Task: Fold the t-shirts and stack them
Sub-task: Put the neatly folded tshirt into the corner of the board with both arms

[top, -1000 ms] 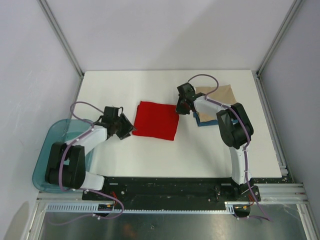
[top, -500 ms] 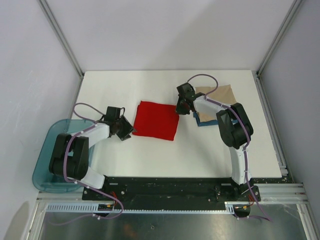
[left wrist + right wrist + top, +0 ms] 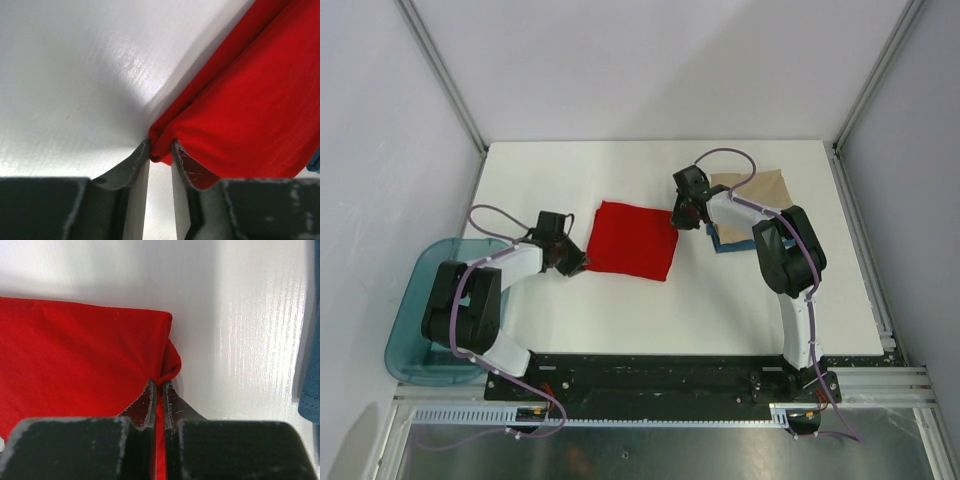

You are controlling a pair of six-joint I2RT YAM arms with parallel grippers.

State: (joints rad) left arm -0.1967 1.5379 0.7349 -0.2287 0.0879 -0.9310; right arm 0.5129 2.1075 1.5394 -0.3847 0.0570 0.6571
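Left arm (image 3: pixel 470 300) is folded at lower left, forearm reaching right. Left gripper (image 3: pixel 576 266) sits low, jaws a narrow gap apart at a red t-shirt (image 3: pixel 632 240) corner, grip unclear. Right arm (image 3: pixel 790 260) runs up from lower right, bends left. Right gripper (image 3: pixel 677 218) is pinched tight on the opposite corner.

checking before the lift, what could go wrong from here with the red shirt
The left tool has only the very corner of the red t-shirt between its jaws, so it may slip out. The right tool pinches a small bunch of cloth; lifting unevenly could undo the fold.
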